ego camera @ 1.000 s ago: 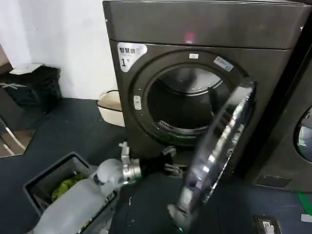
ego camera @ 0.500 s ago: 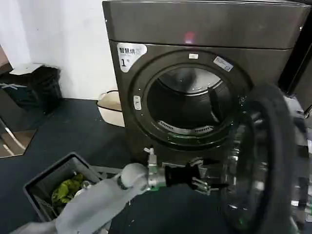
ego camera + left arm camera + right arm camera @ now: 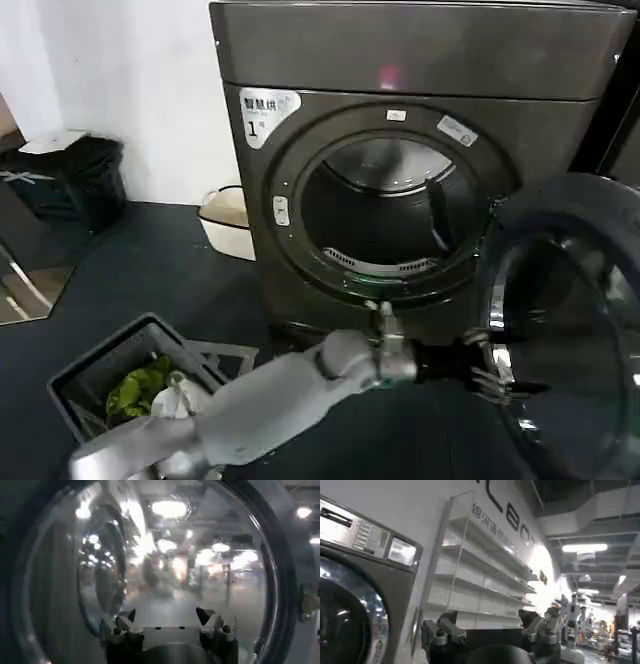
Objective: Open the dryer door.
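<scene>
The dryer [image 3: 400, 50], dark grey-brown with a white "1" sticker [image 3: 266, 108], stands with its round opening [image 3: 385, 215] uncovered. The dryer door [image 3: 585, 300] hangs swung out to the right, its dark inner side and glass facing me. My left arm reaches across below the opening, and my left gripper [image 3: 497, 372] is at the door's inner lower-left rim. In the left wrist view the door glass [image 3: 165, 555] is close in front of my left gripper [image 3: 167, 621], which is open with nothing between its fingers. My right gripper [image 3: 487, 626] is open, held off facing away from the dryer.
A grey basket [image 3: 95, 372] with laundry sits on the floor at lower left. A white basin [image 3: 225, 215] stands beside the dryer, and a black bin [image 3: 70, 175] by the wall. The right wrist view shows a neighbouring machine [image 3: 355, 595] and white shelves [image 3: 480, 575].
The door has swung from nearly edge-on to wide open on the right. My left arm has stretched rightward with it, staying at the door.
</scene>
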Action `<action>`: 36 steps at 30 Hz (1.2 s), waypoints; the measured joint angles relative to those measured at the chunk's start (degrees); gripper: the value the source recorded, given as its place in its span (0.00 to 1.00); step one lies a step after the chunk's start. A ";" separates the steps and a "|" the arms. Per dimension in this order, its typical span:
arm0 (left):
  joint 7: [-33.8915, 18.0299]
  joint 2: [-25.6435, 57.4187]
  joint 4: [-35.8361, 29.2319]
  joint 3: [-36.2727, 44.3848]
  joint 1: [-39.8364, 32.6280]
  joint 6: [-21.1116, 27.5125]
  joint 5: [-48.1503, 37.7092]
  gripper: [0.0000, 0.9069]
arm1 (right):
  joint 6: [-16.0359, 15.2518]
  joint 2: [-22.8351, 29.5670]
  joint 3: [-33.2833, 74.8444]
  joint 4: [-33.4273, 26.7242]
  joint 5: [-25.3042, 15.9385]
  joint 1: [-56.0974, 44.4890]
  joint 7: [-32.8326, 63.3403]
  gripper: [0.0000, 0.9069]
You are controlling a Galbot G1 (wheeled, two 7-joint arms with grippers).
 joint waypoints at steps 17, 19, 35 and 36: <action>-11.12 -9.17 6.23 0.41 -2.50 -3.52 3.38 1.00 | 0.29 -0.48 0.32 -2.21 -0.36 0.12 0.01 1.00; -12.96 -8.93 6.18 -0.09 -2.45 -3.96 2.74 1.00 | 0.32 -0.78 0.26 -2.38 -0.36 0.30 0.00 1.00; -19.95 7.94 -8.01 -0.54 -4.05 -8.85 -2.30 1.00 | 2.18 -2.84 0.10 -3.44 -3.48 1.59 0.06 1.00; -19.89 10.00 -9.55 -0.13 -4.41 -8.36 -3.47 1.00 | 2.52 -2.95 0.04 -3.52 -4.23 1.76 0.10 1.00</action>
